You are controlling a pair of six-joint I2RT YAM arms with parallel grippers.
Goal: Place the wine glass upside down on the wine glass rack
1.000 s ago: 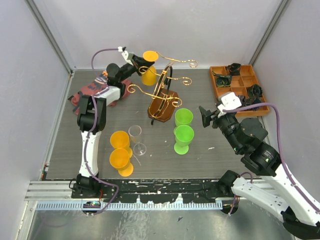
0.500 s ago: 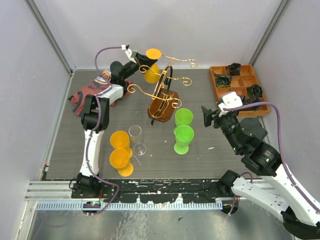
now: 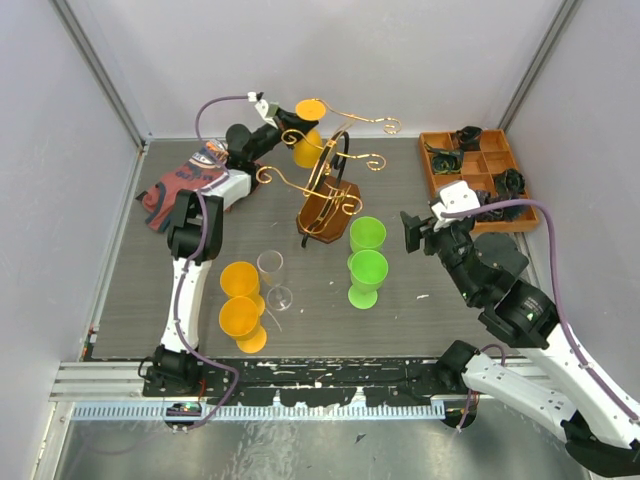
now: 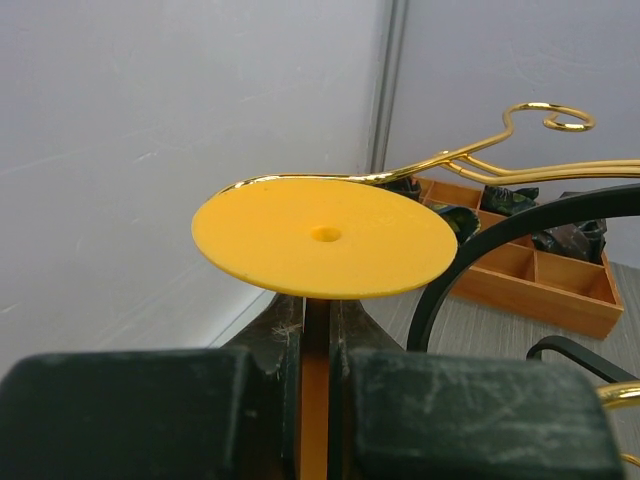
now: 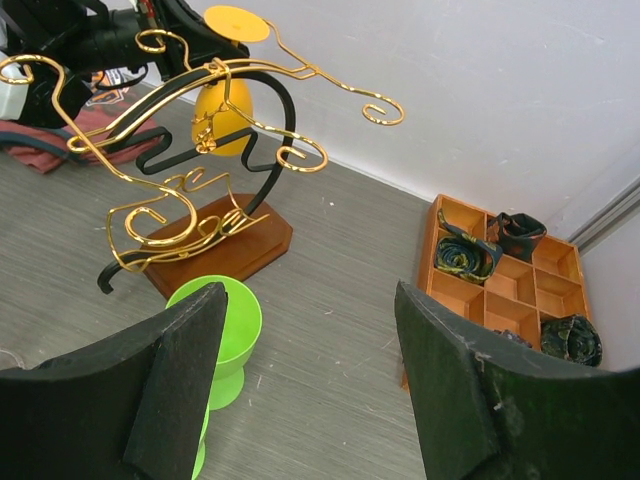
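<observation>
An orange wine glass (image 3: pixel 306 148) hangs upside down, its round foot (image 4: pixel 325 238) on top. My left gripper (image 3: pixel 288 126) is shut on its stem (image 4: pixel 315 345) just under the foot. It holds the glass at the back left arm of the wine glass rack (image 3: pixel 325 190). The rack's gold wire arm (image 4: pixel 470 160) runs along the far edge of the foot; I cannot tell whether they touch. The black arched bar (image 4: pixel 520 225) is to the right. The right wrist view shows the rack (image 5: pixel 200 130) and the glass (image 5: pixel 222 110). My right gripper (image 3: pixel 410 232) is open and empty, right of the rack.
Two green glasses (image 3: pixel 367 234) (image 3: pixel 367 272) stand in front of the rack's wooden base (image 3: pixel 322 215). Two orange glasses (image 3: pixel 240 279) (image 3: pixel 239 318) and a clear glass (image 3: pixel 272 272) stand front left. A brown compartment tray (image 3: pixel 478 175) is back right. A red cloth (image 3: pixel 180 185) lies at the left.
My left gripper has carried the upside-down orange glass a little to the right and back, closer to the rack's gold arm. The right arm has barely shifted.
</observation>
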